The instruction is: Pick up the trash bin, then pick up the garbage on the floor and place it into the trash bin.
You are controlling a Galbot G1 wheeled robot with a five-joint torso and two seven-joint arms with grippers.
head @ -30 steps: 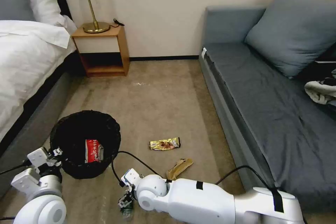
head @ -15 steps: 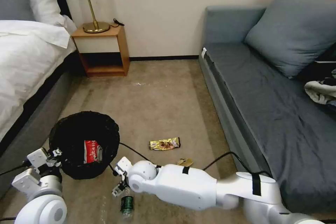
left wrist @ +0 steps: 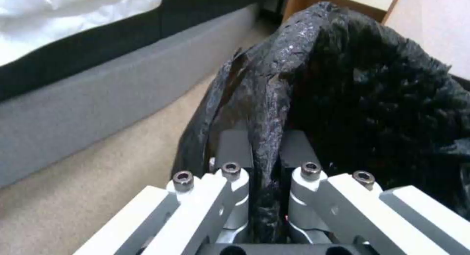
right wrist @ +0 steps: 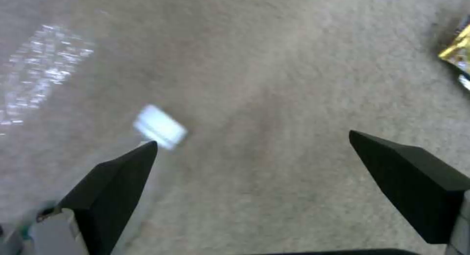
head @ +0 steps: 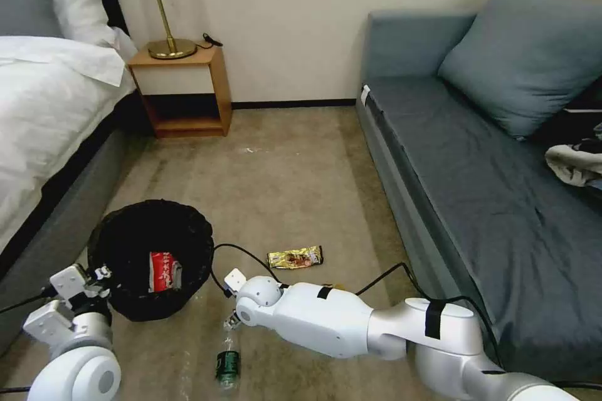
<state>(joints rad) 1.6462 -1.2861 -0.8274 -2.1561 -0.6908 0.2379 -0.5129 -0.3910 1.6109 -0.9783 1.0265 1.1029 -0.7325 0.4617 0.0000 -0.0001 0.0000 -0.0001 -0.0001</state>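
The trash bin, lined with a crinkled black bag, stands on the carpet at my left with a red-and-white wrapper inside. My left gripper is shut on the bag-covered rim. A small clear bottle with a green label lies on the floor, white cap pointing away from me. My right gripper hovers open just over the cap end, one finger beside the bottle's neck. A gold snack wrapper lies farther out on the carpet.
A bed runs along the left with a wooden nightstand and a lamp beyond it. A grey sofa lines the right side, with a cushion at its far end. Open carpet lies between them.
My right arm has swung forward, carrying the gripper from the bottle's body to its cap end. The bottle stays on the floor. The left gripper keeps its hold on the bin.
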